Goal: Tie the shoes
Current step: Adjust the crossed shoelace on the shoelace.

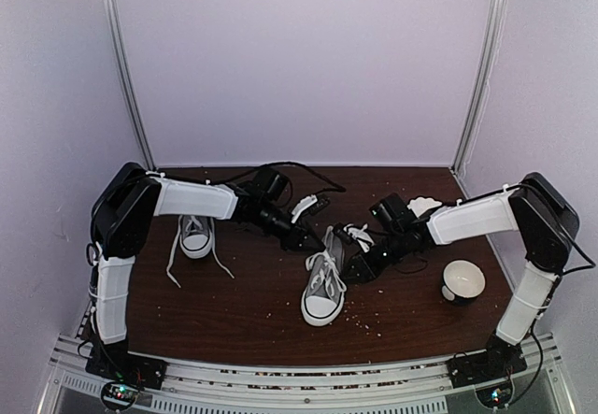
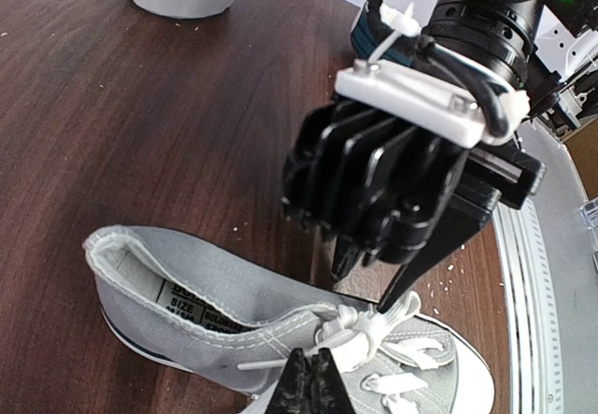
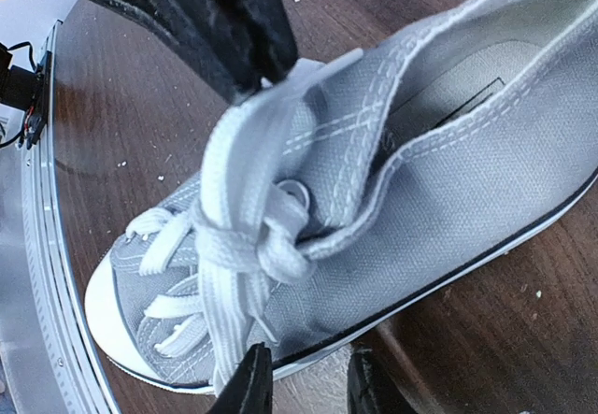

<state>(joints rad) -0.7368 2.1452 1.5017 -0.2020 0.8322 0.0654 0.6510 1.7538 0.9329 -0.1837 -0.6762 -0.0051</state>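
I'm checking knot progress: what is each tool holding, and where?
The left tool pinches the middle shoe's lace by the end of a loop rising from the knot. The right tool is open, holding nothing.

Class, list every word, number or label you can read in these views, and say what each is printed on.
"SIZE": on the white label inside the grey sneaker, left wrist view.
Remaining print on that label: too blurred to read.
Same label in the right wrist view: unreadable.
Nothing else legible.
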